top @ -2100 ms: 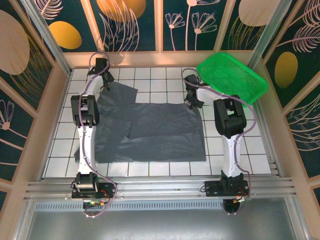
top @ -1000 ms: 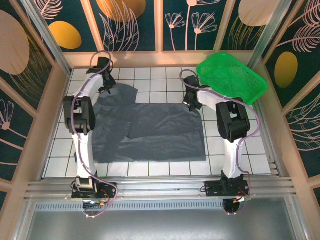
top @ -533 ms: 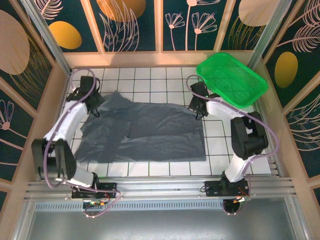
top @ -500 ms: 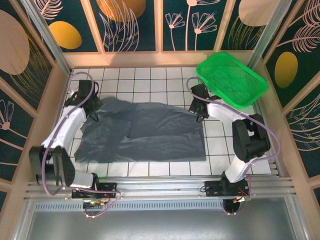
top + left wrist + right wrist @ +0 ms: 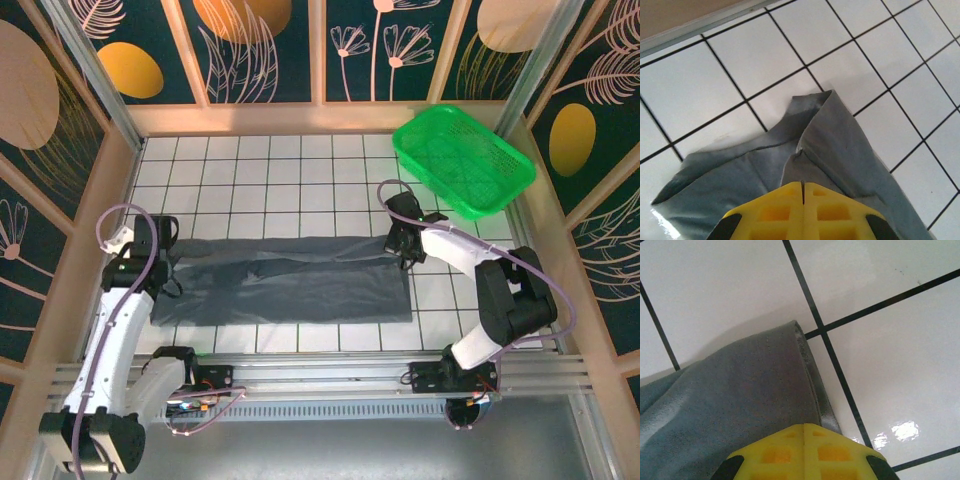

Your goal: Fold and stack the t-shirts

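A grey t-shirt (image 5: 290,285) lies on the white tiled surface (image 5: 270,180) as a long, low band, doubled over on itself. It runs side to side across the near half of the surface. The left gripper (image 5: 167,262) is at its left end and the right gripper (image 5: 401,252) at its far right corner. The band's near edge is straight, its far edge sags a little in the middle, and soft creases run along the cloth.

In the left wrist view, the yellow jaws of the left gripper (image 5: 803,185) are closed flat against each other with cloth pinched between them. The t-shirt (image 5: 835,135) spreads away from them in a folded flap whose point rests on a tile. A crease runs from the flap back to the seam between the jaws. A lower layer of cloth shows to the left of the flap.

In the right wrist view, the jaws of the right gripper (image 5: 804,426) are likewise closed on the t-shirt (image 5: 755,390). Its rounded, doubled edge lies just beside a black grout line, and the corner of the fold lies near a crossing of two lines.

A green basket (image 5: 462,160) sits at the far right corner of the surface, apart from the t-shirt.
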